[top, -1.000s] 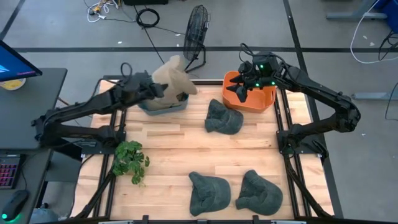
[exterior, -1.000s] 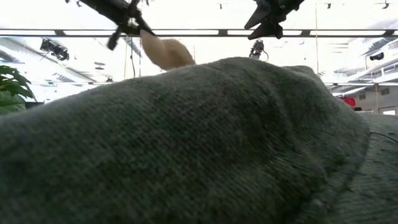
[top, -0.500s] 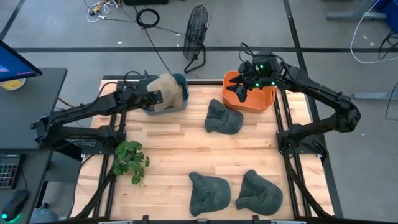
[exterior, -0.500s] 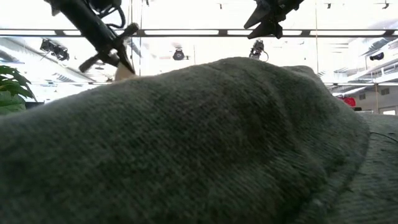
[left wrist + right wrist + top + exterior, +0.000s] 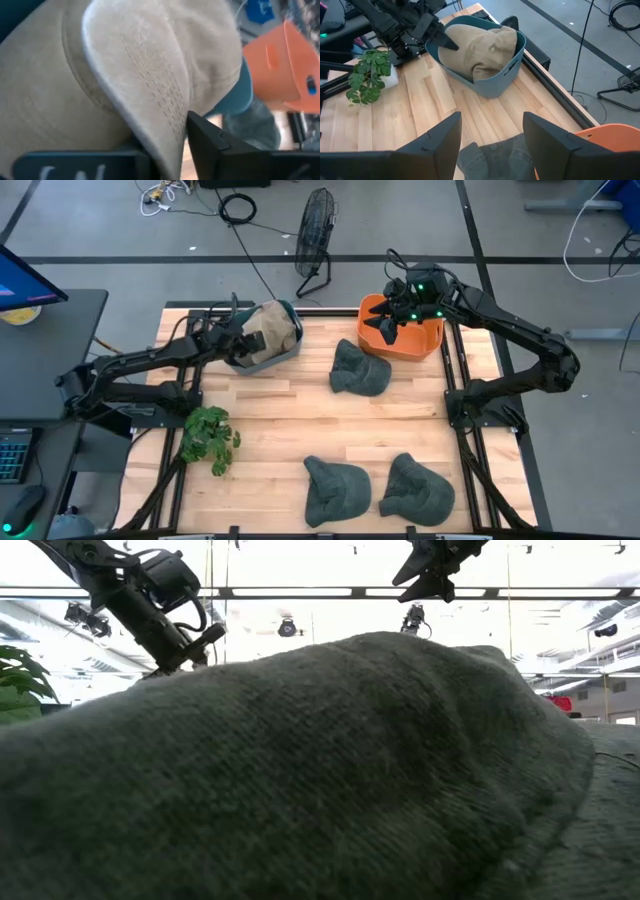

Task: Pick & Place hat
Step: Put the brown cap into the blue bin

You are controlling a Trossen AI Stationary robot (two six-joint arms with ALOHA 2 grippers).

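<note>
Table: a wooden top in a dark frame, seen from above with both arms reaching in from its left and right sides.

Left arm: it stretches from the left side toward the far left corner of the table, with its wrist over the blue bin.

Right arm: it waits above the orange bin at the far right corner; the right gripper has its fingers partly open and nothing between them.

Grey hats: one grey hat lies near the middle, just beside the orange bin; two more lie at the near edge, and one of them fills almost the whole low view.

Blue bin: it stands on the far left part of the table, and the tan hat lies inside it, filling it to the rim.

Tan hat: its brim points toward the left gripper, which is at the bin's left edge, right against the hat.

Left gripper: in the left wrist view the brim seems to pass between the two dark fingers, but I cannot tell if they press on it or are only around it.

Plant: a small green plant lies at the table's left edge, well apart from the bins.
</note>
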